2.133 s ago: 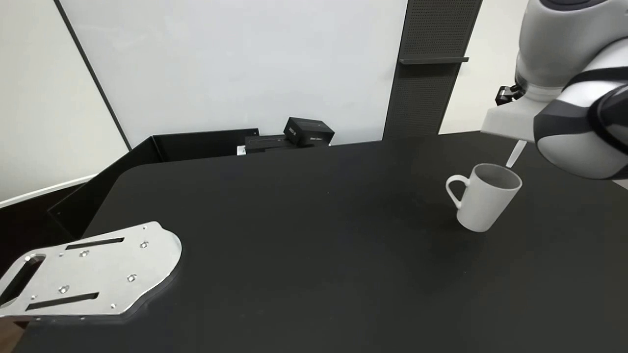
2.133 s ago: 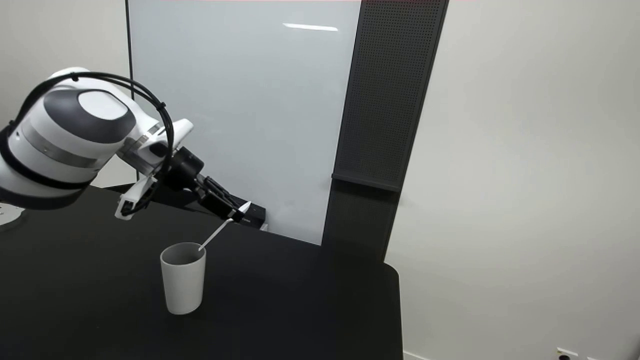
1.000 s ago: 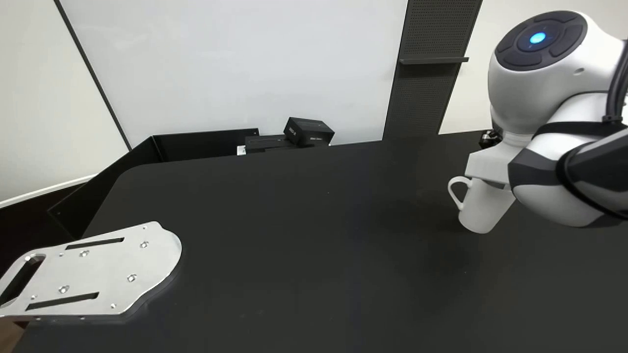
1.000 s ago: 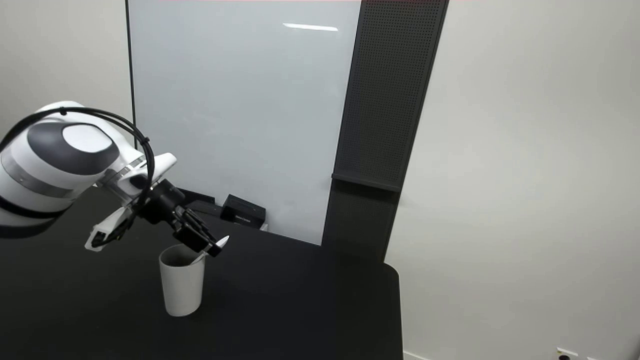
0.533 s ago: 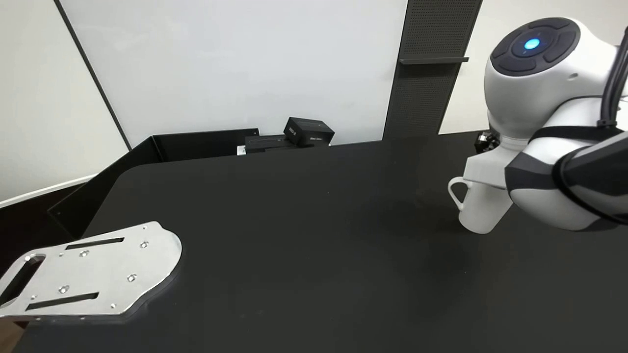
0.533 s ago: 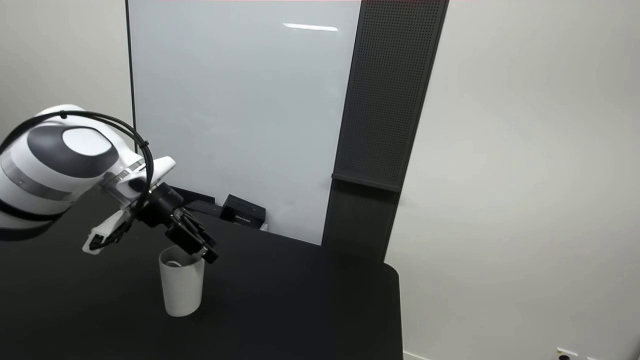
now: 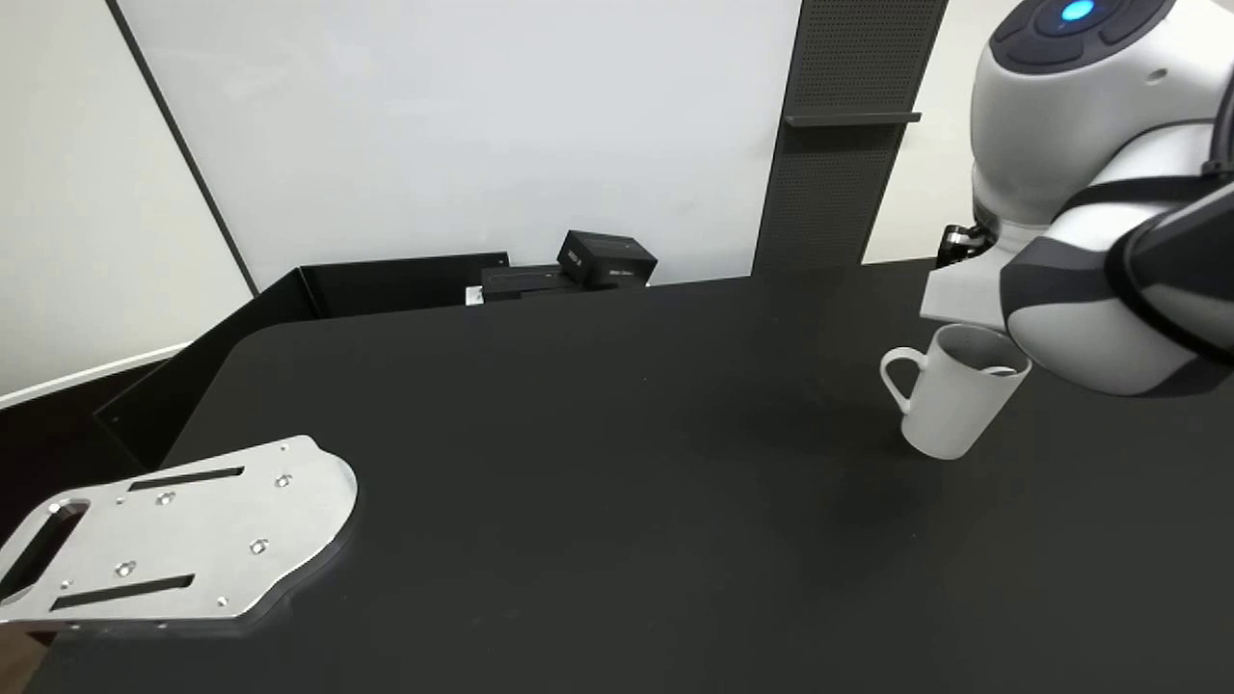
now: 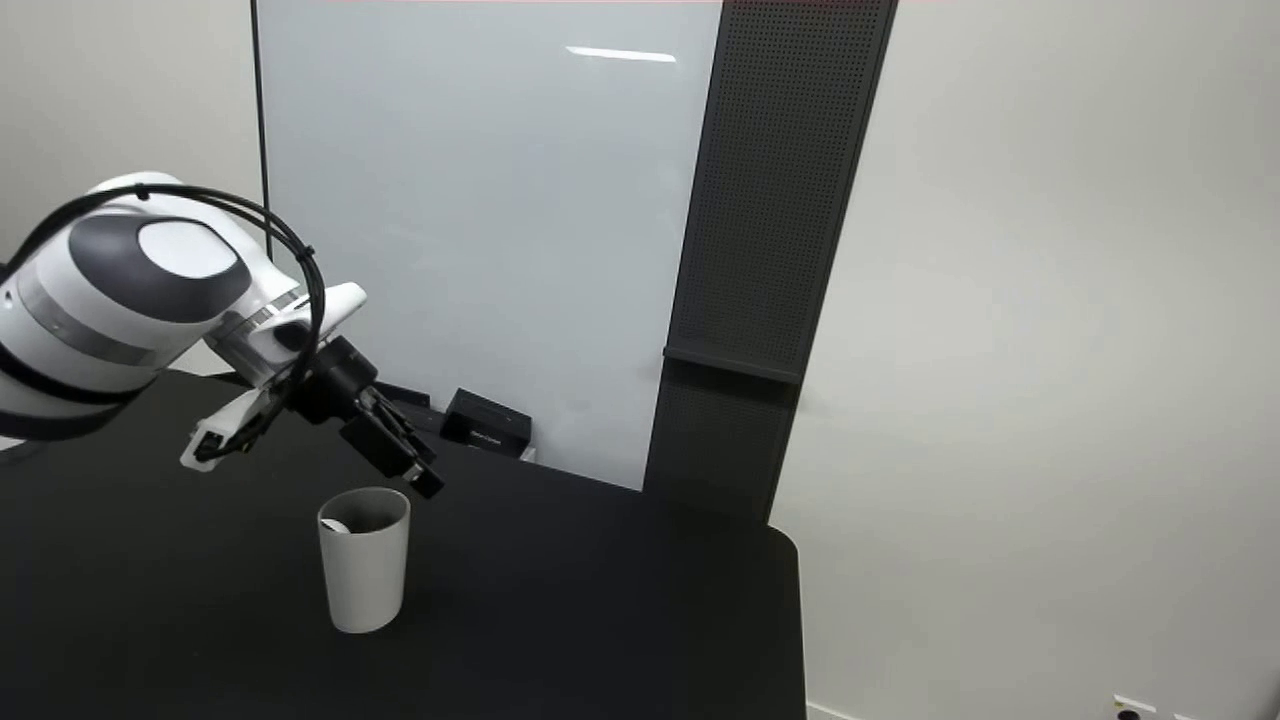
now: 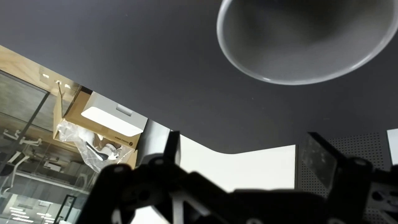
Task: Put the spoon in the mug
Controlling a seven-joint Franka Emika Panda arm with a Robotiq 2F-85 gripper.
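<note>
The plain white mug [image 7: 950, 414] [image 8: 365, 580] stands upright on the dark table, its looped handle showing in an exterior view. Inside it lies the white spoon [image 7: 1000, 370] [image 8: 335, 525]; only one end shows near the rim, and the rest is hidden by the mug's wall. Just above and beside the mug's mouth hangs my gripper [image 8: 425, 480], apart from both things. In the wrist view the gripper [image 9: 244, 137] is wide open with nothing between its fingers, and the mug's opening [image 9: 311, 59] fills the upper right; no spoon can be made out there.
A silver metal plate [image 7: 193, 540] lies at the table's side. Black boxes [image 7: 607, 258] [image 8: 487, 422] sit by the whiteboard behind the table's far edge. Past another edge, the wrist view shows an opened cardboard box [image 9: 102, 124] with packed items.
A second ago the gripper held the spoon slanted over the mug's rim. It has since opened, the spoon has dropped inside, and the arm has risen slightly.
</note>
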